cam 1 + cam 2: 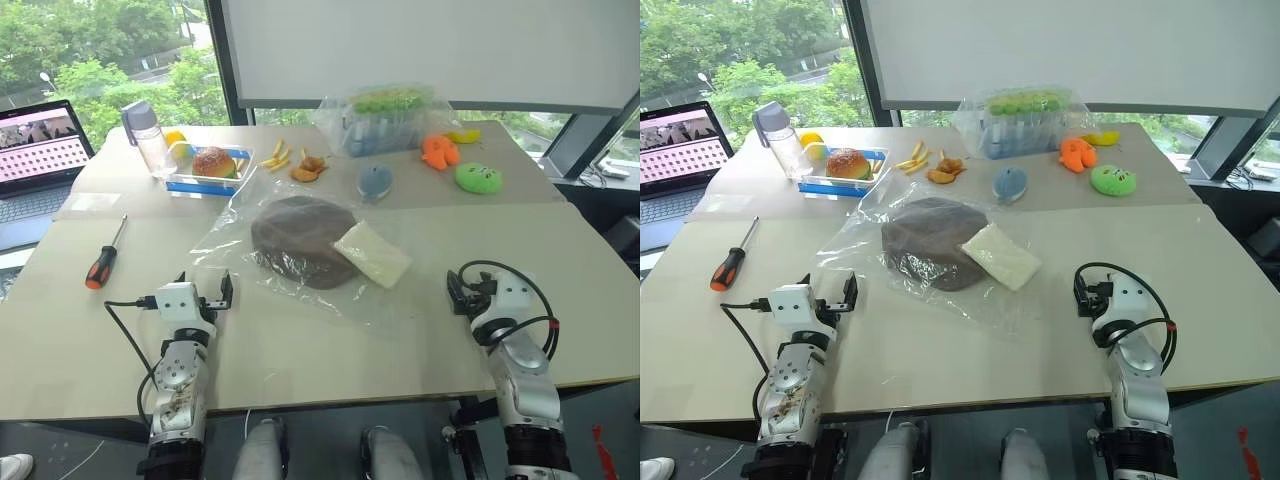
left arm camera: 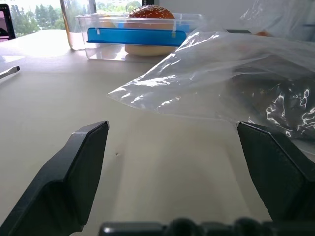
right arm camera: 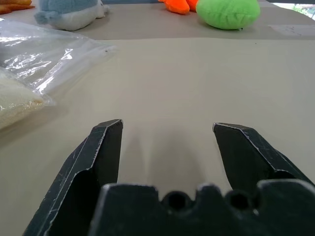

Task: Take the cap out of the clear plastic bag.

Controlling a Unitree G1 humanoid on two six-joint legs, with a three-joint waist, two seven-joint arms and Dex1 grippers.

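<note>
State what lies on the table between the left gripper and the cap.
Only the clear plastic bag, whose near edge spreads out before the cap; the left gripper stands open, as the left wrist view shows.

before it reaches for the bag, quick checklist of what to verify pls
1. Left end effector open and empty: ok.
2. Right end effector open and empty: ok.
3. Cap inside the clear plastic bag, not yet out: ok.
4. Bag edge near the left end effector and free to pinch: ok.
5. Where the bag's opening lies: cannot tell.
6. Pale packet lies over the cap's edge and may shift when the bag is pulled: not ok.
</note>
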